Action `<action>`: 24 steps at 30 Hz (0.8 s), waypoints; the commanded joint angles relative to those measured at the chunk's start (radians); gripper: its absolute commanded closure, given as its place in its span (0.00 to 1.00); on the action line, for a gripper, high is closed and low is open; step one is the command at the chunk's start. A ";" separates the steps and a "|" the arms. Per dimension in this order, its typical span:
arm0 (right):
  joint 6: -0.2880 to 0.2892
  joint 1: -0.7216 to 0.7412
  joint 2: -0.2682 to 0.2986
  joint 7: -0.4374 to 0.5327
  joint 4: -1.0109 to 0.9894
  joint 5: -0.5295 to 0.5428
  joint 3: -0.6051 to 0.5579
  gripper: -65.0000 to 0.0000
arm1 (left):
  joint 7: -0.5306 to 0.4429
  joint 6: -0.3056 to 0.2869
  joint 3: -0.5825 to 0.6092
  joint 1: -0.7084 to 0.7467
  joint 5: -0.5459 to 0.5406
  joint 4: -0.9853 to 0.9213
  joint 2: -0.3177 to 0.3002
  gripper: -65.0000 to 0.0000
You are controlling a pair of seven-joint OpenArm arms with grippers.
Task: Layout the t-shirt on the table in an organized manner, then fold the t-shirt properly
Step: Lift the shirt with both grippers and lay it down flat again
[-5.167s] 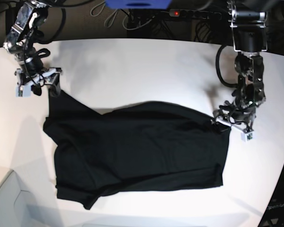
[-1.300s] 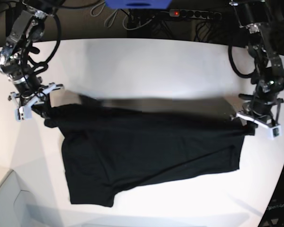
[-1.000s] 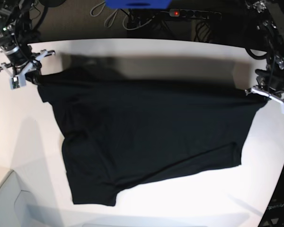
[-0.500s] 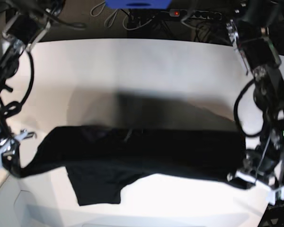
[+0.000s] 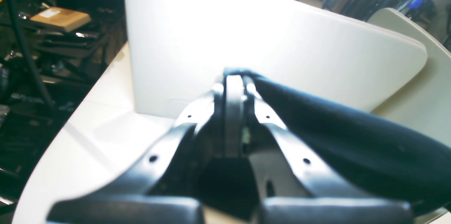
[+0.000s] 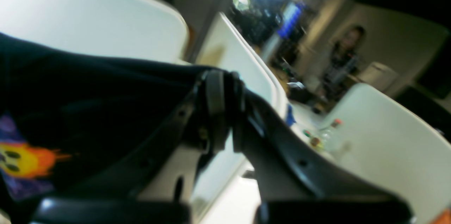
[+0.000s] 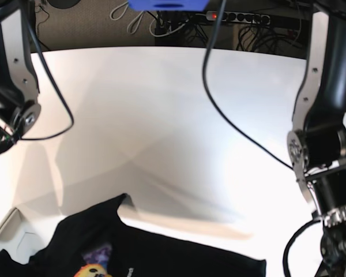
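Between my 2 raised arms, the black cotton t-shirt with its purple, orange and yellow print (image 7: 132,248) hangs low over the near edge of the large white smooth table (image 7: 173,115). My left gripper (image 5: 234,83) is pressed together on a black fold trailing off to its right. My right gripper (image 6: 220,86) pinches another edge, the print hanging below and left of it.

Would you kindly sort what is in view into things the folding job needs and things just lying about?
Job:
t-shirt
table
left pincer, shut on the shirt
right pincer, shut on the shirt

Lying about:
power strip
cables
bottle
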 commanded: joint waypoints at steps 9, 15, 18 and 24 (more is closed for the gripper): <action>-0.005 -0.526 -0.144 0.010 0.236 0.145 0.125 1.00 | 0.048 0.000 -0.062 0.520 0.001 0.353 -0.068 1.00; -0.005 -0.877 -0.302 0.111 0.236 0.263 0.203 1.00 | 0.053 -0.002 -0.166 0.889 -0.035 0.486 -0.063 1.00; -0.005 -1.034 -0.372 0.182 0.232 0.265 0.203 1.00 | 0.053 -0.002 -0.228 1.031 -0.128 0.517 -0.068 1.00; -0.005 -1.246 -0.414 0.215 0.216 0.265 0.178 1.00 | 0.045 -0.002 -0.248 1.163 -0.157 0.483 -0.082 1.00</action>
